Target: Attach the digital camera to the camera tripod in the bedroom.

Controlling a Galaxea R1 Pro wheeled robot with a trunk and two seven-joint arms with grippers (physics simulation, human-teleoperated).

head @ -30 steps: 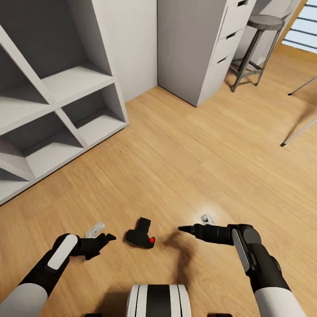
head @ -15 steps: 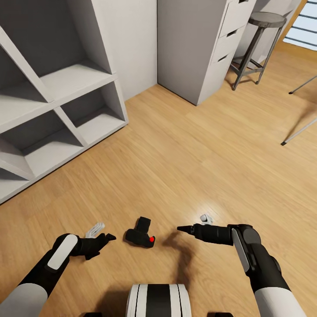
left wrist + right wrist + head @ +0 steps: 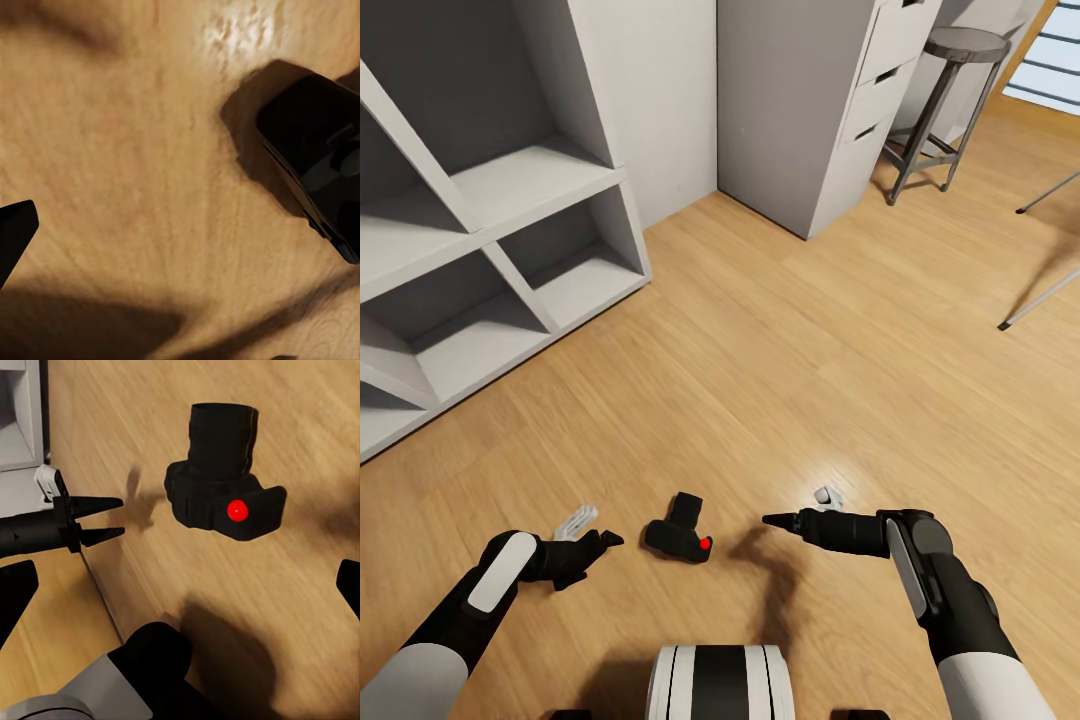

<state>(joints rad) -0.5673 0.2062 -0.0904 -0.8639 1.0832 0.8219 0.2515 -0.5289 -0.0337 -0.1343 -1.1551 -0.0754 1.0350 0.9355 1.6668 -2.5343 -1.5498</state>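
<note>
1. The camera (image 3: 679, 537) is seen lying on the wood floor (image 3: 780, 340), directly ahead of the robot's base (image 3: 720, 682) and between the two grippers. Its short lens is pointed away from the robot, and the red button shows on its near right corner.
2. In the right wrist view, the camera (image 3: 223, 484) is found free-standing on the planks with a shadow beside it; no finger is touching it.
3. In the left wrist view, the camera (image 3: 319, 157) is recorded as a dark body at the frame edge, apart from the one fingertip (image 3: 13, 232) in view.
4. The left gripper (image 3: 598, 543) is held low over the floor just left of the camera. Its fingers are parted, with nothing between them; this is confirmed in the right wrist view, where the left gripper (image 3: 105, 519) shows two spread tips.
5. The right gripper (image 3: 778, 519) is held near the camera's right side, pointing toward it. Its fingertips sit wide apart at the edges of the right wrist view, so the jaws are judged released and empty.
6. Two tripod (image 3: 1042, 250) legs are noted at the far right, well apart from the camera.
7. A stool (image 3: 945, 100) stands beside grey drawers (image 3: 830, 100); a shelf unit (image 3: 490, 230) is noted at the left.
</note>
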